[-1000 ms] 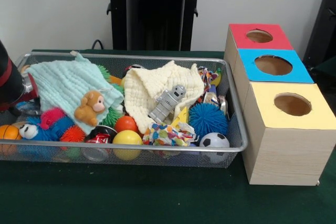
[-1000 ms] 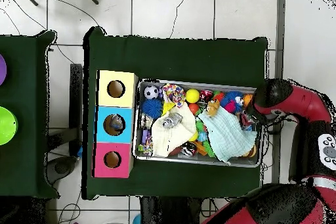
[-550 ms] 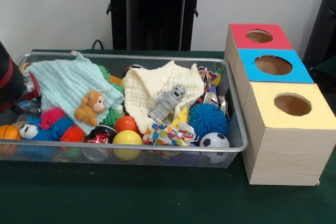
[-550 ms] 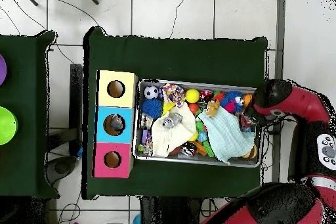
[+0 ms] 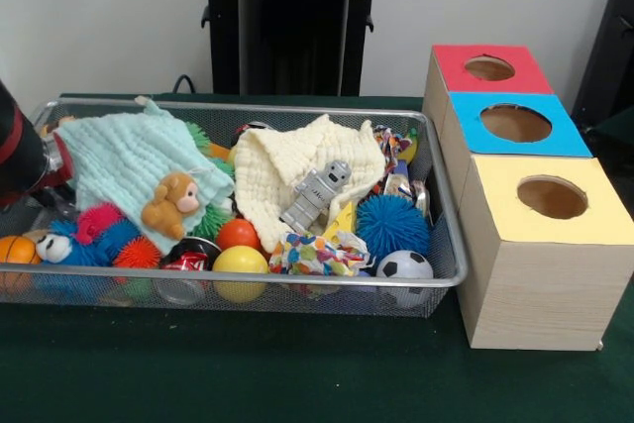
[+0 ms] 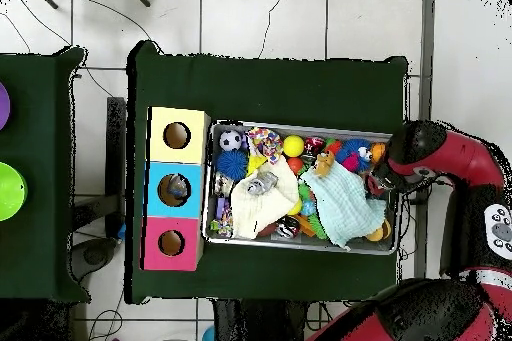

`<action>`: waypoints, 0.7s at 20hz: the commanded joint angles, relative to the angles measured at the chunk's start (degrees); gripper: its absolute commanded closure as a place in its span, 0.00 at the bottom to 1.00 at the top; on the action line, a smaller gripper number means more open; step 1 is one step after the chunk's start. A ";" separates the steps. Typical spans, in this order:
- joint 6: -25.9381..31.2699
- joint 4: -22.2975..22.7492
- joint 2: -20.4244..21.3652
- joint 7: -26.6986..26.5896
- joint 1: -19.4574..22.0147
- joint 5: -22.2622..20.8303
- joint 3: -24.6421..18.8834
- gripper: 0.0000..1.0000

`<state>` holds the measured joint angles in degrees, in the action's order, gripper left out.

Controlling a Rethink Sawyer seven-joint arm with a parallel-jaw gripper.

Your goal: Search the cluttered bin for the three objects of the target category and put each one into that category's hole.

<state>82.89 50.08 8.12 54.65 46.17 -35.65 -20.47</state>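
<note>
Mesh bin (image 5: 441,274) of toys (arm (image 6: 440,157) at one end)

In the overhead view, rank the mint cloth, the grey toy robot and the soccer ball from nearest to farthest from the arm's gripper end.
The gripper end is at the bin's right end in this view.
1. Mint cloth: right part of the bin, beside the arm.
2. Grey toy robot: on the cream cloth, mid-left.
3. Soccer ball: upper left corner, by the yellow box.
</note>
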 commanded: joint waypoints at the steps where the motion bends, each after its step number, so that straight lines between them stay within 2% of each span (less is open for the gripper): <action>1: 5.23 2.38 -3.27 -18.86 0.99 -1.87 -1.45 1.00; 9: 0.61 3.51 -1.95 -18.62 1.63 -2.31 -1.72 1.00; 14: -0.47 6.67 4.57 -19.92 2.71 -0.93 -2.44 1.00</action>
<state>83.58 50.22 8.95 54.45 46.84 -35.56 -20.54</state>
